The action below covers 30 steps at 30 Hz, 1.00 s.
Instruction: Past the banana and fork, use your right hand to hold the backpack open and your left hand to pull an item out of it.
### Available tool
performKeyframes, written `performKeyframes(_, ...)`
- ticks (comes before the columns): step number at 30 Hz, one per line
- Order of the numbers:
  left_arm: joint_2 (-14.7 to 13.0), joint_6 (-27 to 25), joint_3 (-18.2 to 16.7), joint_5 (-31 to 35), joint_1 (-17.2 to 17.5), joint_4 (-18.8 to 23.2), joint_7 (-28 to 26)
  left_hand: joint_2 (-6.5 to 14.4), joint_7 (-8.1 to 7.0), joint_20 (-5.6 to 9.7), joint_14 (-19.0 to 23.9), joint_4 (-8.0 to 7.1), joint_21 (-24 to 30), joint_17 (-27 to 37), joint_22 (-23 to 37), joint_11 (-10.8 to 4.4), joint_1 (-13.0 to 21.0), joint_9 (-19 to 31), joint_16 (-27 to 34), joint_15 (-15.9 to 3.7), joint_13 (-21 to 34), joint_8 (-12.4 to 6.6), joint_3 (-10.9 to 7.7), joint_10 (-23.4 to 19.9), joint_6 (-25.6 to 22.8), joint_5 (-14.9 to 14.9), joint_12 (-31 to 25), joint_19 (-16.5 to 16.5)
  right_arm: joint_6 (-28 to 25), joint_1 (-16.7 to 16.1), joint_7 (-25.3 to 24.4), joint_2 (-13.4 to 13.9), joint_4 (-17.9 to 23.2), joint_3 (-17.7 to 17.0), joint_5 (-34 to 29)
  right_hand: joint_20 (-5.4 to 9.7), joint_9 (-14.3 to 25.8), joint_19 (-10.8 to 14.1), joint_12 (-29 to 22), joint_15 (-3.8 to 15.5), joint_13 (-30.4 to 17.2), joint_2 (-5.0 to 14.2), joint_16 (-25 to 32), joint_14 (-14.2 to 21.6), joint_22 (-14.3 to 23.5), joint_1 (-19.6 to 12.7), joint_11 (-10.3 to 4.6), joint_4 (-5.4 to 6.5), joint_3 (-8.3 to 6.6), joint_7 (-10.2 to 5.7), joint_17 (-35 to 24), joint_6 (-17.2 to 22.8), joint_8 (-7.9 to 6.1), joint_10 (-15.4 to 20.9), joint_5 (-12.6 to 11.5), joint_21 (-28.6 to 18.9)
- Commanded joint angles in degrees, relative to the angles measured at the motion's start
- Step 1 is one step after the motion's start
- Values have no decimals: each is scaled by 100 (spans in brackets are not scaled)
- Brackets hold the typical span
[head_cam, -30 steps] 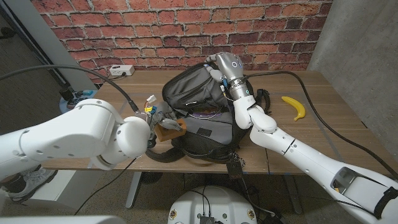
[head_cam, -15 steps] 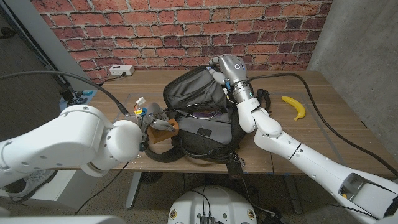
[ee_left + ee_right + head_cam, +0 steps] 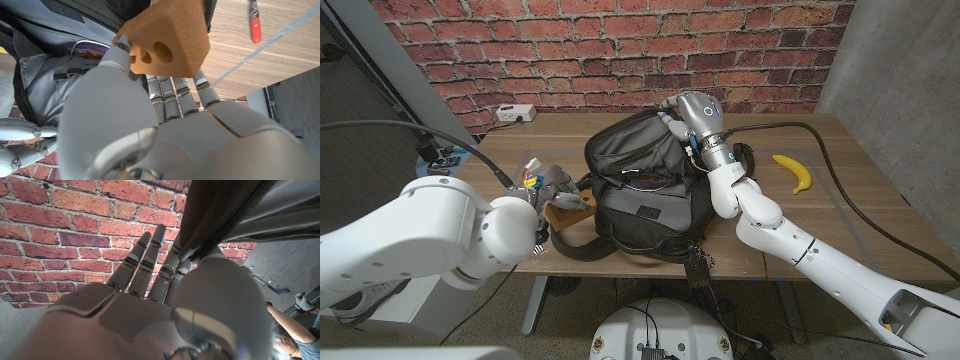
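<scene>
The dark grey backpack [image 3: 645, 190] lies in the middle of the table, its top flap lifted. My right hand [image 3: 672, 112] grips that flap at the far side; in the right wrist view the fabric [image 3: 235, 215] passes between the thumb and fingers of the right hand [image 3: 150, 300]. Left of the bag and clear of its opening, my left hand [image 3: 556, 185] holds an orange cheese-shaped wedge with holes [image 3: 566, 201]. The left wrist view has the wedge [image 3: 167, 40] pinched at the fingertips of the left hand [image 3: 150, 120], with the backpack [image 3: 55, 80] behind. A yellow banana [image 3: 794, 172] lies at the right.
A white power strip [image 3: 516, 113] sits at the table's far left by the brick wall. A red-handled utensil [image 3: 255, 22] lies on the wood beyond the wedge. A black cable [image 3: 840, 190] runs across the right side. A person [image 3: 295, 330] is at the right wrist picture's edge.
My left hand has drawn leftward away from the backpack's opening, carrying the orange wedge. The right hand still holds the flap up, shifted slightly right.
</scene>
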<state>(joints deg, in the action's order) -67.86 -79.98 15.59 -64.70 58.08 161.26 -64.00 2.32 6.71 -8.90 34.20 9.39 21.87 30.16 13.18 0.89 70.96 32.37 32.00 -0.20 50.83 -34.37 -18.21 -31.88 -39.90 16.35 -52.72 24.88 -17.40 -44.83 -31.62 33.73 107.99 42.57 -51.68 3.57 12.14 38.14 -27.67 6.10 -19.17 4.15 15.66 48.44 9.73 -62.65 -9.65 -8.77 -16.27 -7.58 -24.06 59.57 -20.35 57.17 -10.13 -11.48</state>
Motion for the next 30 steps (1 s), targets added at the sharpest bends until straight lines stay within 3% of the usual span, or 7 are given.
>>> performKeyframes(1,-70,0,-239,-2,86,-85,0,276,-6,34,65,-28,55,29,32,-78,253,161,24,-2,26,-51,15,-128,-30,64,-38,12,-62,-199,100,142,214,-171,-45,374,24,-14,7,728,-20,57,-8,66,25,-23,42,-10,10,-27,-22,28,-19,24,-41,-5)
performKeyframes(17,-267,0,-230,-125,-196,-180,0,293,-27,43,62,-26,84,40,34,-95,272,147,0,-22,44,-91,15,-136,-5,92,-23,8,-194,-481,283,337,534,-359,-136,366,23,-13,19,729,-26,58,-33,61,24,-26,40,-10,17,-40,-27,25,-17,24,-43,-5)
performKeyframes(30,-358,0,-843,-44,199,-220,0,296,-27,51,89,-21,107,37,34,-99,289,120,-20,-42,33,-128,13,-152,-28,112,-1,4,-451,-721,605,417,938,-460,-311,360,23,-16,30,730,-24,55,-52,56,24,-31,39,-14,20,-42,-31,18,-13,29,-44,-3)
